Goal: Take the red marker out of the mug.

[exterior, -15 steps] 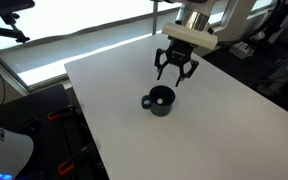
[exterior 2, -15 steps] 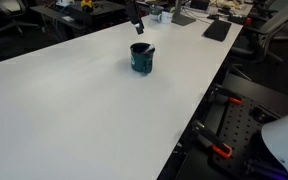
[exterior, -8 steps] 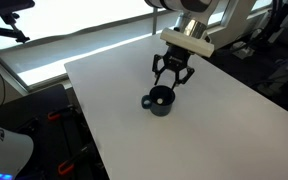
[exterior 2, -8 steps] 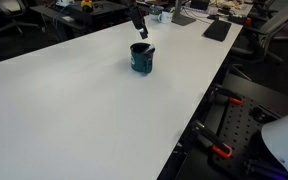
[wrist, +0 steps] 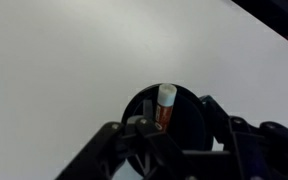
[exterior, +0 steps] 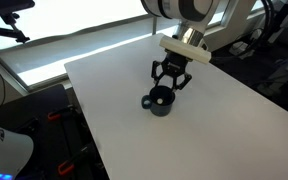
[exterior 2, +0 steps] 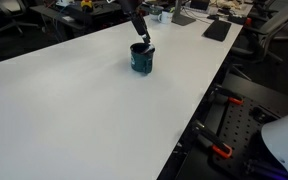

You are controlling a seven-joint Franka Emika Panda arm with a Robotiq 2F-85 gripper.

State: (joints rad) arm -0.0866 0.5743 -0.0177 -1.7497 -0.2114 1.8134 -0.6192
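Note:
The mug (exterior: 161, 102) is small, round and dark, and stands upright on the white table (exterior: 214, 120); it also shows in the other exterior view (exterior 2: 141, 59). In the wrist view the red marker (wrist: 165, 104) stands inside the mug (wrist: 190, 101), a reddish stick with a pale end leaning at the rim. My gripper (exterior: 170, 82) is right above the mug, open, with its fingers spread on either side of the marker (wrist: 180, 132). The fingers are not touching the marker.
The white table top (exterior 2: 74, 110) stretches wide around the mug. Table edges run near a window side (exterior: 94, 50) and an aisle with black equipment (exterior 2: 224, 130). Desks with clutter stand at the back (exterior 2: 184, 15).
My gripper has come down and moved toward the mug, from a little behind and above it to just over its opening. The mug and marker have not moved.

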